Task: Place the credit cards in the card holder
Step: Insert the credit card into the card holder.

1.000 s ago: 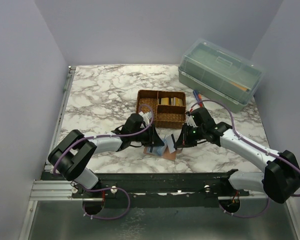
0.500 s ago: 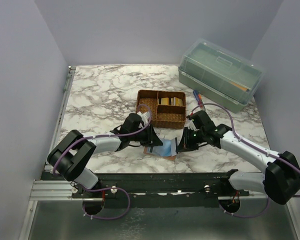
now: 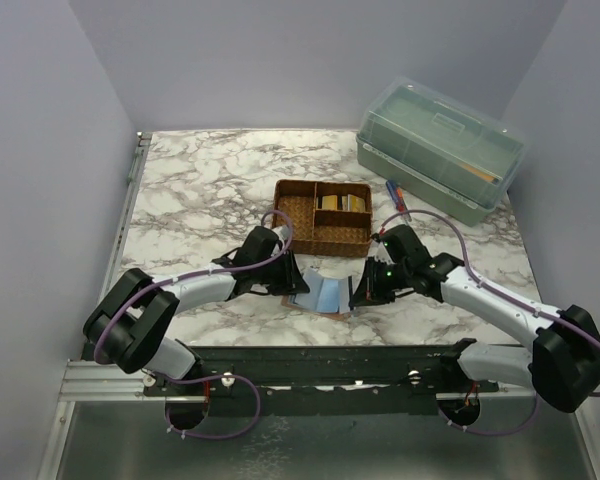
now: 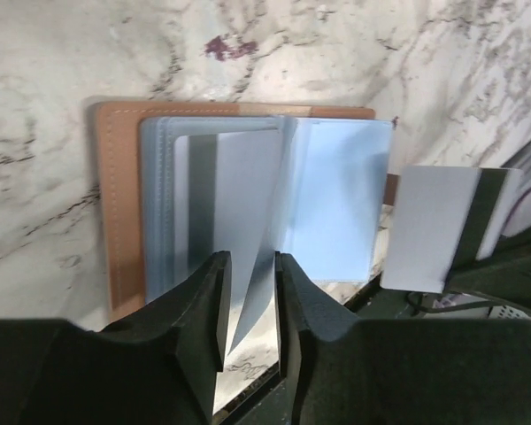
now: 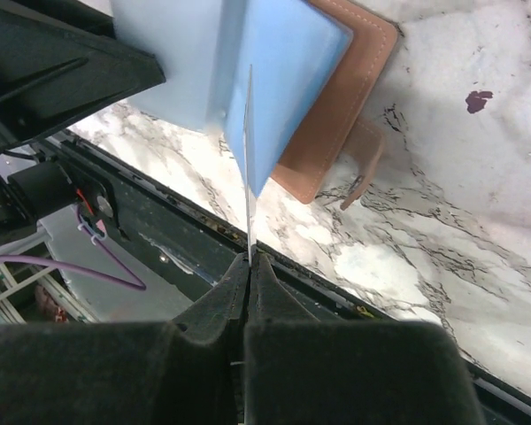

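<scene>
early, we judge — left gripper (image 4: 250, 274) is slightly open around a pocket leaf (image 4: 246, 190) of the open card holder (image 4: 119, 204), right gripper (image 5: 248, 264) clamps one credit card (image 4: 429, 226) beside it, not yet inserted.

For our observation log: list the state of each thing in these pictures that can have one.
card holder: lying open, one pocket leaf lifted
left claw: slightly open around that pocket leaf
right claw: shut on a credit card
credit card: gripped, outside the holder
green box: lid shut
</scene>
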Controlling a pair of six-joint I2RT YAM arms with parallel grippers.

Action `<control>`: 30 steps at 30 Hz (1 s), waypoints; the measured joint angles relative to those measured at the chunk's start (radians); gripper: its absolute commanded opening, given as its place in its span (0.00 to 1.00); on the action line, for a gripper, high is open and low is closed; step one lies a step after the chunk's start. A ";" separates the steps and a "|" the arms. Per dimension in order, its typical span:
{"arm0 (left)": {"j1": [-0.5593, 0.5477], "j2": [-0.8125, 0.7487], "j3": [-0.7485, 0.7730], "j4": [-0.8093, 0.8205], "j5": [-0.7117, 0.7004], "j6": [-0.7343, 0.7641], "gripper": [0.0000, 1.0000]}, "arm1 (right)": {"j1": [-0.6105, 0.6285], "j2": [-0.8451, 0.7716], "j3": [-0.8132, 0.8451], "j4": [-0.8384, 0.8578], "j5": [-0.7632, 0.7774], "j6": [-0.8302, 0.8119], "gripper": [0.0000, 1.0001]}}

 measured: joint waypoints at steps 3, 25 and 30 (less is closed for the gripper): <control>0.000 0.000 0.005 -0.040 -0.029 0.015 0.42 | 0.003 -0.012 0.006 0.003 0.000 -0.001 0.00; -0.001 -0.075 0.039 -0.201 -0.166 0.039 0.72 | 0.035 0.130 -0.135 0.348 -0.132 0.064 0.00; 0.002 -0.022 0.057 -0.203 -0.180 0.042 0.60 | 0.035 0.143 -0.202 0.448 -0.147 0.087 0.00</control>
